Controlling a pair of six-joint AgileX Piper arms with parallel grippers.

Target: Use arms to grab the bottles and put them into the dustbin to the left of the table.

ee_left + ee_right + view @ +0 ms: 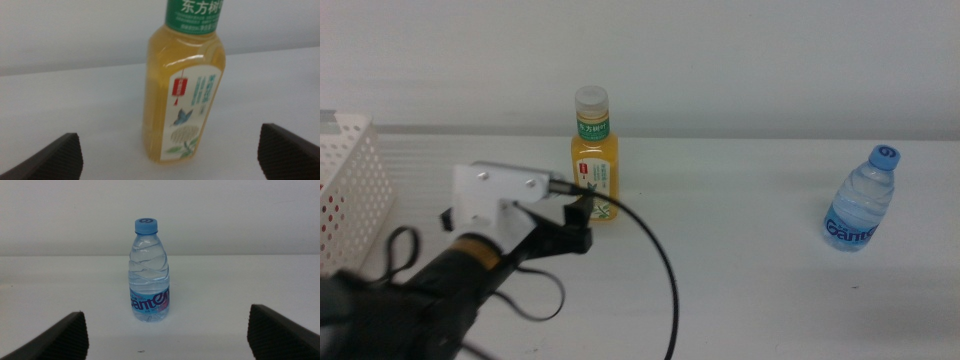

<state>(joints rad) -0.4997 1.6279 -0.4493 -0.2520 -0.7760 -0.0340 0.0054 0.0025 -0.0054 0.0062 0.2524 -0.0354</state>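
An orange juice bottle [594, 165] with a white cap and green label stands upright at the table's middle back. My left gripper [575, 222] reaches in from the lower left and is open just in front of it. In the left wrist view the juice bottle [185, 95] fills the space ahead of the wide-apart jaws of my left gripper [170, 142], with nothing held. A small blue-capped water bottle [860, 200] stands upright at the right. The right wrist view shows this water bottle [148, 275] some way ahead of my open right gripper [166, 315]. The right arm is outside the middle view.
The white perforated dustbin [350, 190] stands at the left edge, beside the left arm. A black cable [660, 270] loops from the left arm over the white table [760, 290]. A pale wall runs behind the table.
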